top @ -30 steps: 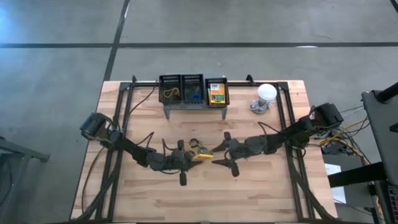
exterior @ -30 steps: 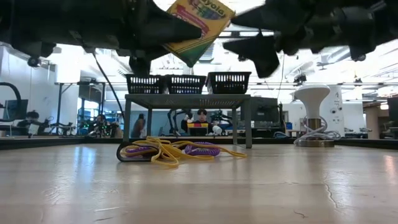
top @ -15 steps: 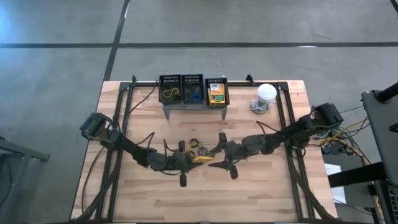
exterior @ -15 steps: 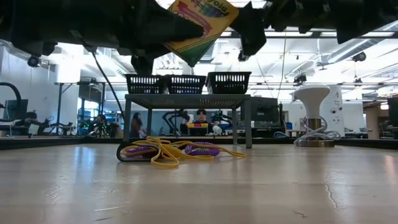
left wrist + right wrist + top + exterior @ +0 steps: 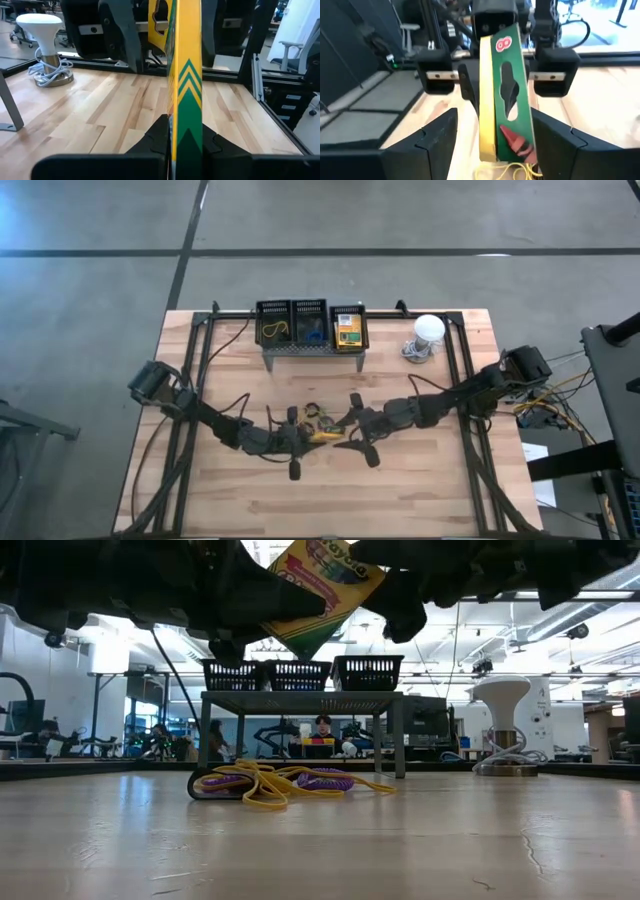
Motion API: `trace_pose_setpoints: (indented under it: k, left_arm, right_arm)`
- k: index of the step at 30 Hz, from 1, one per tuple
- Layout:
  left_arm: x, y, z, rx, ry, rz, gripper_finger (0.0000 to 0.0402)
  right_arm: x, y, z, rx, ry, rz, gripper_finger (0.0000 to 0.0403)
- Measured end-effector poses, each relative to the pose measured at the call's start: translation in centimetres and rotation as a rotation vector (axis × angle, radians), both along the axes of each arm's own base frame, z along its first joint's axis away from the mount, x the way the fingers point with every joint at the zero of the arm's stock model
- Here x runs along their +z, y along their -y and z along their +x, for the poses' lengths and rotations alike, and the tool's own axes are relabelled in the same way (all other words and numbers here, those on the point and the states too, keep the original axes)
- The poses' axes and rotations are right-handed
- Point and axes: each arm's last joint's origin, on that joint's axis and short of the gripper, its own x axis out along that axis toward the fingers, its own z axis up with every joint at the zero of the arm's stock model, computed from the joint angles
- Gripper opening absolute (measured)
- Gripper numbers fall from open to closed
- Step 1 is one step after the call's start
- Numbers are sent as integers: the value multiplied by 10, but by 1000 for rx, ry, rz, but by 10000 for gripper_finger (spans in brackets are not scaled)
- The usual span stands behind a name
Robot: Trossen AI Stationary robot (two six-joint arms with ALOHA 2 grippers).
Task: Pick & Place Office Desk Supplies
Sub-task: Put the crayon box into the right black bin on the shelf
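- Right gripper (image 5: 343,432) has closed in on the crayon box (image 5: 326,433) over the last second; it now straddles the box's free end, whereas earlier it hung just to the right.
- Its fingers (image 5: 438,140) stand spread wide, one on each side of the crayon box (image 5: 504,100), and in the right wrist view neither pad touches the faces.
- Left gripper (image 5: 303,436) is clamped on the other end of the box; the left wrist view shows the box (image 5: 186,85) edge-on, pinched between the two dark fingers (image 5: 155,137), held up above the table (image 5: 420,490).
- From the low view the box (image 5: 315,590) hangs tilted, with the rubber bands (image 5: 275,783) lying on the wood beneath it in a yellow and purple tangle.
- This looks like a handover, so the right side should probably close squarely on the flat faces, not the thin edges, before the left lets go.
- A grip well onto the free end should leave less room for the box to swing.
- Likely target is the row of black baskets (image 5: 308,324) on the grey stand (image 5: 308,352) at the table's far edge; one basket already holds a similar box (image 5: 348,330).
- Nearby, the white dome (image 5: 428,331) and its cable sit to the right of the stand, worth a clear berth on the carry.
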Motion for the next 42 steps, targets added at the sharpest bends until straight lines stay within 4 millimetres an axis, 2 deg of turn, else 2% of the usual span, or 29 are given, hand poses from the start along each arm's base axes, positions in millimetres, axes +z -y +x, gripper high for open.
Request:
trace_pose_setpoints:
  k: [3,6,13,17,23,28,32,36,42]
  left_arm:
    - [0,0,0,1,-5,0,38]
    - [-3,-1,0,7,-25,2,38]
    - [-5,-3,0,20,-44,-24,46]
    - [-5,-4,1,33,-41,-84,85]
    - [-3,-8,2,51,-31,-122,174]
    - [5,-9,-4,38,-89,-157,244]
    - [8,-12,-11,73,-183,-200,275]
    - [6,-14,-14,97,-232,-223,281]
    - [5,-14,-15,106,-235,-221,268]
  right_arm:
    - [4,-2,5,4,-30,-27,212]
    - [9,-3,9,8,-39,-47,185]
    - [11,-2,10,10,-45,-86,83]
    - [10,-1,11,8,-51,-98,27]
    - [6,3,7,4,-142,-111,21]
    - [30,10,3,5,-302,-185,20]
    - [58,12,0,38,-406,-283,20]
    - [90,13,-5,43,-454,-383,19]
    - [128,24,-16,-109,-479,-513,20]
